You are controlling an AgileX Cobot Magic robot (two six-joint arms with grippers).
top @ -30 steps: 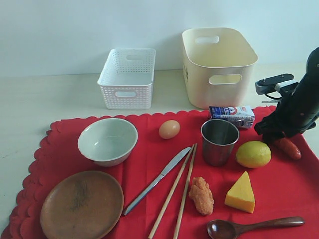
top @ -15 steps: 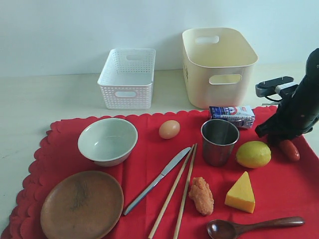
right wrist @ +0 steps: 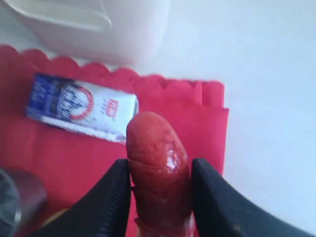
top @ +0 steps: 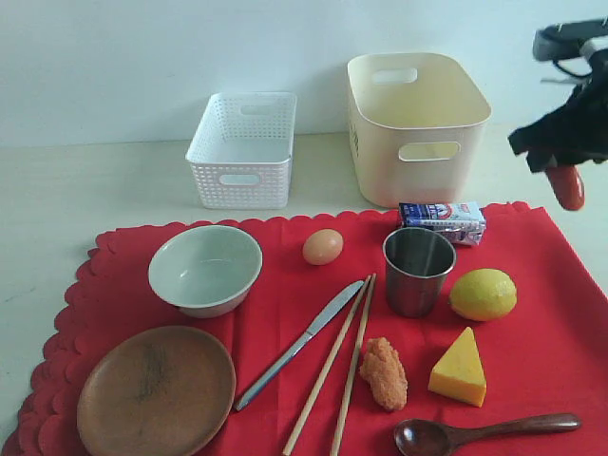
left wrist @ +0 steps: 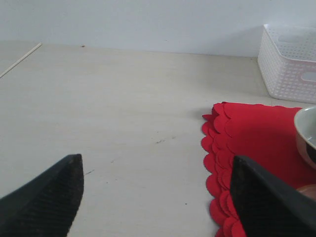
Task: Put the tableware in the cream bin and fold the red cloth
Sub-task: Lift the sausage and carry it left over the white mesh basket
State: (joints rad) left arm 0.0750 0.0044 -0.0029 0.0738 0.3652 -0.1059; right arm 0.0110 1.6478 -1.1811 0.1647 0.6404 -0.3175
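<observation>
The red cloth [top: 304, 323] lies flat with the tableware on it: a pale bowl [top: 205, 269], a brown wooden plate [top: 157, 390], a steel cup [top: 418, 270], a metal knife [top: 299, 344], wooden chopsticks [top: 340, 366] and a dark wooden spoon [top: 484, 430]. The cream bin [top: 415, 125] stands behind the cloth. My right gripper [right wrist: 160, 170] is shut on a red sausage [top: 569, 185] and hangs high above the cloth's right far corner. My left gripper [left wrist: 155, 180] is open over bare table beside the cloth's scalloped edge [left wrist: 217, 148]; it is outside the exterior view.
A white perforated basket [top: 243, 147] stands left of the cream bin. An egg [top: 323, 246], a lemon [top: 483, 294], a cheese wedge [top: 459, 368], a fried nugget [top: 384, 372] and a small blue-white carton [top: 443, 220] also lie on the cloth.
My right gripper closed on the sausage at the cloth's right side and has lifted it well above the cloth. The left gripper has not changed.
</observation>
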